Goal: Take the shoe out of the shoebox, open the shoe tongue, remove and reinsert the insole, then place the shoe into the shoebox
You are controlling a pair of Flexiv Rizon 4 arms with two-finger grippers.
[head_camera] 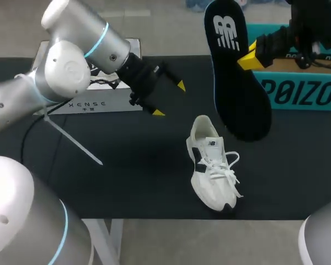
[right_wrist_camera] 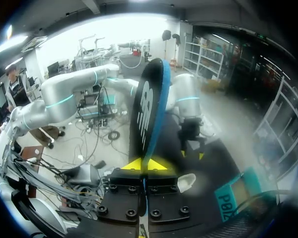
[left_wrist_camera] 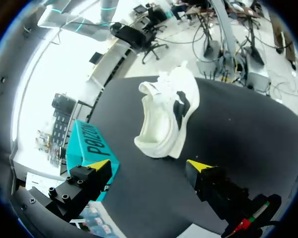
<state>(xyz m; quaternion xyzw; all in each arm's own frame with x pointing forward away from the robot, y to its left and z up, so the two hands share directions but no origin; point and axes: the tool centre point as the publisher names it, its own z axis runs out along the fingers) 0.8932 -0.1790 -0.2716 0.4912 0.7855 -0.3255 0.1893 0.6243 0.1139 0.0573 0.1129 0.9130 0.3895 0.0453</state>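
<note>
A white sneaker [head_camera: 212, 165] with black patches lies on the black table [head_camera: 127, 176], toe toward the front edge; in the left wrist view the sneaker [left_wrist_camera: 166, 119] is ahead of the fingers, its opening facing them. My left gripper [head_camera: 169, 99] [left_wrist_camera: 149, 166] hovers open and empty, up and to the left of the shoe. My right gripper [head_camera: 248, 58] [right_wrist_camera: 146, 163] is shut on the edge of the black insole [head_camera: 234, 72] [right_wrist_camera: 148, 114], holding it in the air above the shoe. The teal shoebox [head_camera: 298, 83] [left_wrist_camera: 89, 146] stands at the back right.
A white flat box [head_camera: 99, 102] lies at the back left, partly under my left arm. A thin white strap [head_camera: 71, 141] hangs from that arm over the table. The table's front edge runs just below the shoe's toe.
</note>
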